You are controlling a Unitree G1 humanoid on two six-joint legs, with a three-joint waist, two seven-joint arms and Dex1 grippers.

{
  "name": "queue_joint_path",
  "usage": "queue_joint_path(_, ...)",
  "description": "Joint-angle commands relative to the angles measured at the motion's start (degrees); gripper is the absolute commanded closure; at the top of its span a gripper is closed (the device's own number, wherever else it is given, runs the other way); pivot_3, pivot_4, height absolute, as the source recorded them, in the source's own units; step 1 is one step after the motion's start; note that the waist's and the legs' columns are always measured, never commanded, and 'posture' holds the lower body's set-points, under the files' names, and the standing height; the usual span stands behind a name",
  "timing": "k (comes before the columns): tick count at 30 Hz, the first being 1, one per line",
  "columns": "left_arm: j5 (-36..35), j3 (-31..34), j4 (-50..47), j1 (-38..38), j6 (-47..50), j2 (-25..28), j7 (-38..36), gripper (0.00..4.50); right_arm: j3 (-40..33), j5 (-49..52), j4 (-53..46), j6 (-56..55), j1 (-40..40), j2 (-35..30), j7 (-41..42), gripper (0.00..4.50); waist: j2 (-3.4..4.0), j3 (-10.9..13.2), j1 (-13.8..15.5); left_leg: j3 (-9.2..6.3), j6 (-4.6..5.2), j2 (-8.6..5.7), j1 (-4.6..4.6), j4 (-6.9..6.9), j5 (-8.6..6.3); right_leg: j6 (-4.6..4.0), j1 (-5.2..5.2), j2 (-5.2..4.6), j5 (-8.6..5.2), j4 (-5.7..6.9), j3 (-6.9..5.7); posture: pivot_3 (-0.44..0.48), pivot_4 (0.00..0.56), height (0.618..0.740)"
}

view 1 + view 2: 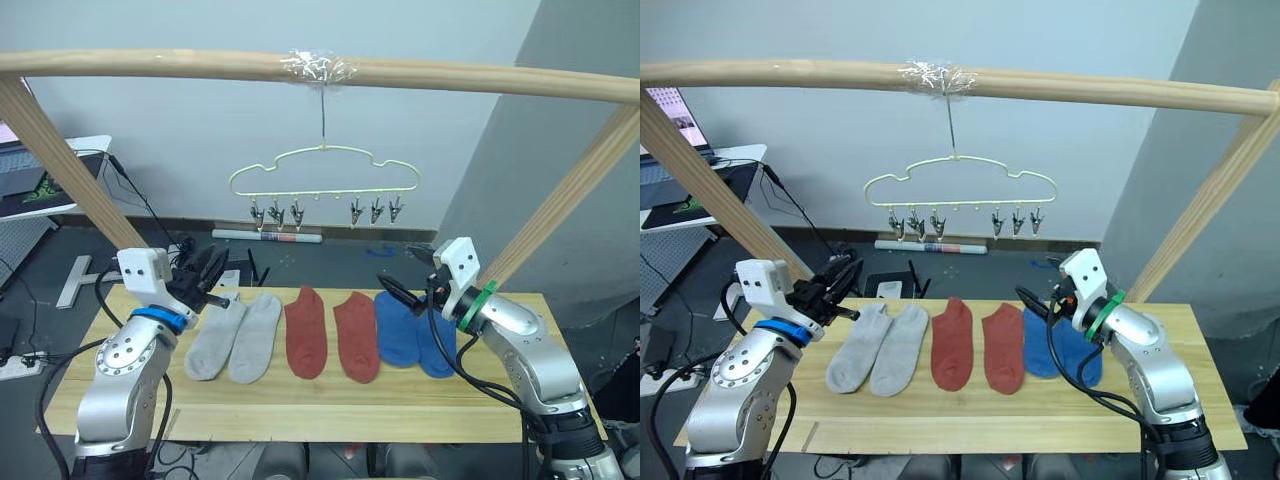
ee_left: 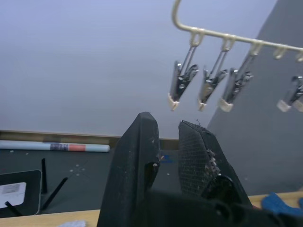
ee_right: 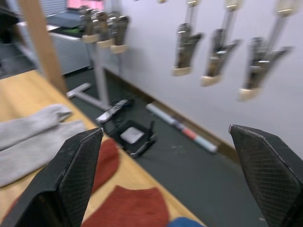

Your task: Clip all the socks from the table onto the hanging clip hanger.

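Left gripper (image 2: 168,142) nearly closed (empty), right gripper (image 3: 175,170) wide apart; socks (image 1: 330,330) on table (image 1: 330,410).

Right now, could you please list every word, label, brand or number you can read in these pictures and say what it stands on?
None can be read.
The roll on the floor by the wall: coloured bands, no legible letters.
The laptop on the white desk: its screen is too small to read.
The socks, table and clip hanger: no print visible.
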Motion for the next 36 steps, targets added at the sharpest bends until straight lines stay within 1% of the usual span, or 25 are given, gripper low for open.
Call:
queue_joint_path(1,2.90,-1.00,1.95,-3.30,-2.93,-1.00,1.30,3.43,0.97,2.75,-3.23,1.29,-2.90,-0.21,2.77,0.00,-0.05,0.32,0.01,-0.06,0.00,-0.01,-0.01,0.00,0.00,0.00,0.01,0.00,0.00,0.00,-0.05,0.191,0.169,0.740)
queue_joint_path(3,3.65,-1.30,2.35,-3.70,-4.03,-1.67,1.11,3.43,1.64,2.93,-3.51,1.56,-3.64,-0.40,3.28,0.00,-0.12,0.46,0.00,-0.20,0.00,0.00,-0.03,0.01,0.00,0.00,0.02,0.00,0.00,0.00,-0.11,0.191,0.169,0.740)
queue_joint_path(5,4.69,-2.33,2.29,-4.27,-5.58,-2.91,1.51,3.04,2.56,2.86,-3.65,1.68,-4.96,0.37,3.02,0.00,-0.11,0.68,-0.03,-0.37,0.00,0.00,-0.04,0.01,0.00,0.00,0.02,-0.01,0.00,0.00,-0.12,0.182,0.175,0.740)
queue_joint_path(6,4.85,-2.71,2.26,-4.70,-5.80,-3.64,1.92,2.81,2.98,2.84,-3.76,1.72,-5.55,0.80,2.90,0.00,-0.11,0.88,-0.03,-0.43,0.00,-0.01,-0.05,0.01,0.00,0.00,0.01,-0.02,0.00,0.00,-0.12,0.182,0.175,0.740)
queue_joint_path(8,4.79,-3.72,1.07,-6.15,-4.31,-6.65,4.52,2.16,4.28,2.86,-4.14,1.89,-7.27,2.18,2.51,0.00,-0.11,0.96,-0.07,-0.48,-0.01,0.00,-0.08,0.03,0.01,0.01,0.00,-0.03,0.02,0.01,-0.15,0.177,0.172,0.740)
queue_joint_path(11,5.54,-4.97,-0.10,-6.57,-3.88,-8.27,5.04,1.22,4.89,2.68,-4.06,2.01,-8.24,3.09,2.15,0.00,-0.12,0.96,-0.14,-0.65,-0.01,-0.01,-0.13,0.07,0.01,0.02,0.02,-0.02,0.03,0.02,-0.29,0.177,0.170,0.740)
queue_joint_path(14,6.68,-4.67,0.39,-7.88,-3.93,-10.02,8.06,1.22,5.24,2.56,-3.41,1.60,-8.91,3.63,2.21,0.00,-0.11,0.96,-0.11,-0.81,-0.02,-0.03,-0.21,0.06,0.01,0.02,0.02,-0.04,0.03,0.02,-0.45,0.175,0.167,0.740)
queue_joint_path(18,7.22,-3.74,0.82,-9.49,-3.58,-10.81,10.69,1.22,5.39,2.41,-2.91,1.05,-9.67,4.24,2.16,0.00,-0.11,0.96,-0.06,-1.12,-0.03,-0.02,-0.41,0.14,0.02,0.01,0.02,-0.07,0.04,0.02,-1.08,0.177,0.165,0.740)
queue_joint_path(22,6.41,-3.16,1.03,-10.68,-2.82,-10.53,10.65,1.22,5.43,2.17,-2.57,0.85,-10.18,4.79,2.09,0.00,-0.10,0.96,-0.07,-1.19,-0.04,-0.01,-0.42,0.14,0.04,-0.01,0.03,-0.06,0.05,0.04,-1.22,0.177,0.165,0.740)
queue_joint_path(25,5.66,-2.63,3.12,-12.04,-2.85,-10.43,9.83,1.22,5.55,2.14,-2.68,0.81,-10.51,5.04,2.00,0.00,-0.10,0.96,-0.04,-1.20,-0.06,-0.04,-0.48,0.16,0.05,-0.02,0.03,-0.07,0.05,0.04,-1.25,0.176,0.162,0.740)
queue_joint_path(28,5.87,-3.58,5.57,-13.57,-4.16,-10.24,8.12,1.79,5.28,2.64,-3.30,1.55,-11.11,5.58,1.54,0.00,-0.10,0.96,0.01,-1.22,-0.07,-0.05,-0.55,0.23,0.05,-0.02,0.02,-0.08,0.05,0.03,-1.32,0.176,0.162,0.740)
queue_joint_path(31,6.18,-4.12,6.81,-14.50,-4.12,-10.14,7.23,2.66,5.15,2.85,-3.77,2.14,-11.50,5.86,1.29,0.00,-0.09,0.97,-0.01,-1.25,-0.07,-0.06,-0.58,0.27,0.05,-0.02,0.02,-0.08,0.05,0.04,-1.37,0.165,0.162,0.740)
queue_joint_path(36,6.62,-4.14,7.64,-14.90,-4.50,-10.01,6.77,2.66,4.71,3.00,-3.97,2.69,-11.95,5.98,0.96,0.00,-0.07,0.98,-0.17,-1.27,-0.07,-0.05,-0.60,0.29,0.05,-0.02,0.02,-0.08,0.05,0.04,-1.39,0.156,0.165,0.740)
